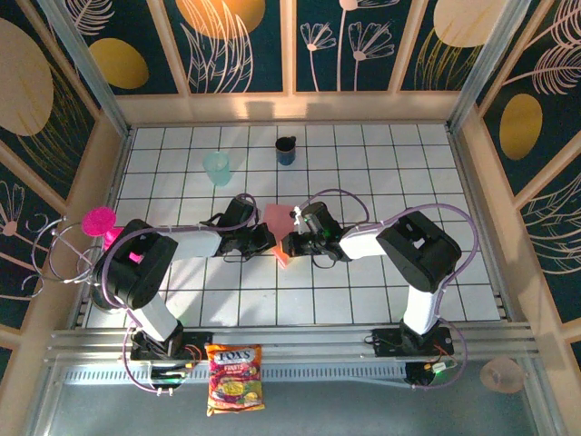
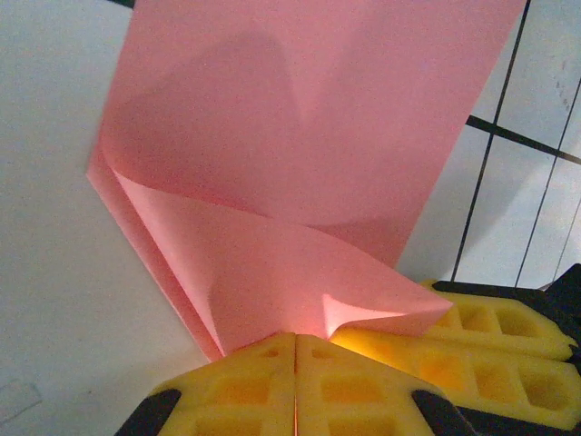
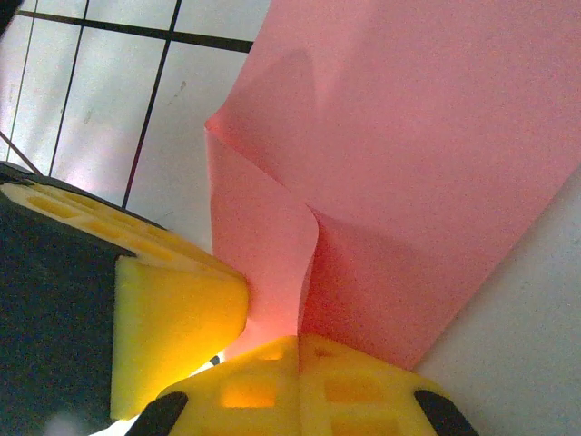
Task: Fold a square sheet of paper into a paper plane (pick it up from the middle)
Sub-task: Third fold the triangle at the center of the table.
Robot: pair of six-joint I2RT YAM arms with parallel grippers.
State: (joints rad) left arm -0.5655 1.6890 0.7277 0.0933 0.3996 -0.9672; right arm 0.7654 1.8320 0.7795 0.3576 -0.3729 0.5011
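Straight below the dark cup [image 1: 286,150] in the top view, around mid-table: square sheet of paper [image 1: 275,219], salmon pink, partly folded, far part lying flat on the white tiled table [image 1: 381,291], near end gathered up between two sets of fingers. Pinched from both sides: left gripper [image 1: 269,242] below-left of the cup, right gripper [image 1: 290,245] below-right, tips nearly meeting on the cup's centreline. Left wrist view: yellow pads [image 2: 227,391] pressed together with no gap, clamped on a curled flap of the square sheet of paper [image 2: 309,136]; diagonal crease from the sheet's left corner down to the pads; yellow fingers [image 2: 490,331] of the right gripper just beside the flap. Right wrist view: own pads [image 3: 254,391] likewise closed tight on the sheet's lower edge, one layer rolled over leftward; opposing yellow fingertip [image 3: 177,318] touching or just short of that roll, can't tell which. Around the cup: teal tumbler [image 1: 218,168] just left of it, magenta goblet [image 1: 98,221] far to its lower left by the wall, candy bag [image 1: 234,377] well below, past the arm bases
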